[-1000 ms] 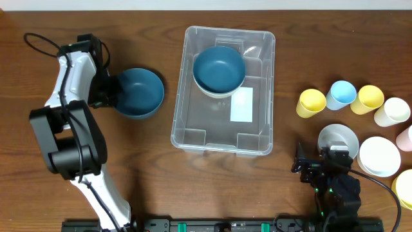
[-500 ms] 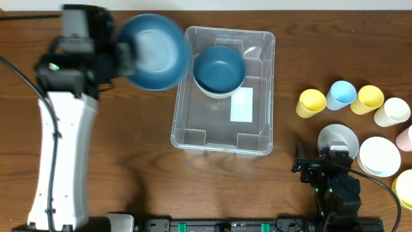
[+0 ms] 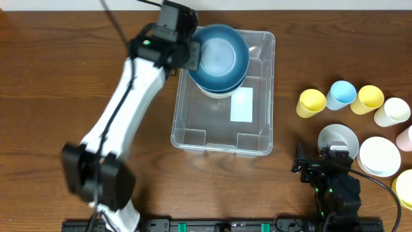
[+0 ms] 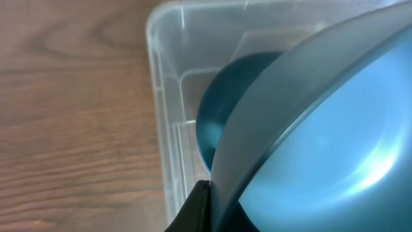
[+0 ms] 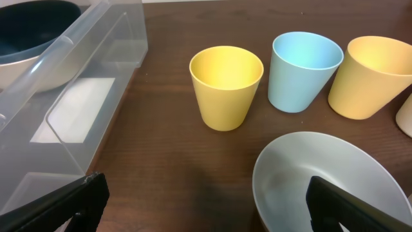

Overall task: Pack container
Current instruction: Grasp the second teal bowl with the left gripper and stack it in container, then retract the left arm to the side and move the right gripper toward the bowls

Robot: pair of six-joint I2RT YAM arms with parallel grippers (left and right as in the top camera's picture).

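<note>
Left gripper (image 3: 194, 55) swung its bowl (image 3: 223, 57) rightward — container (image 3: 212, 132) now beneath.

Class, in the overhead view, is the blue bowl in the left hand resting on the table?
No, the left hand holds the blue bowl above the far end of the container, off the table.

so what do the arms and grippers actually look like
The left arm has long white links with black joints, a black wrist block with a small green light, and a thin black cable trailing off. The right arm is compact and all black, with green lights and a curved black cable. The right gripper has flat black fingers.
</note>
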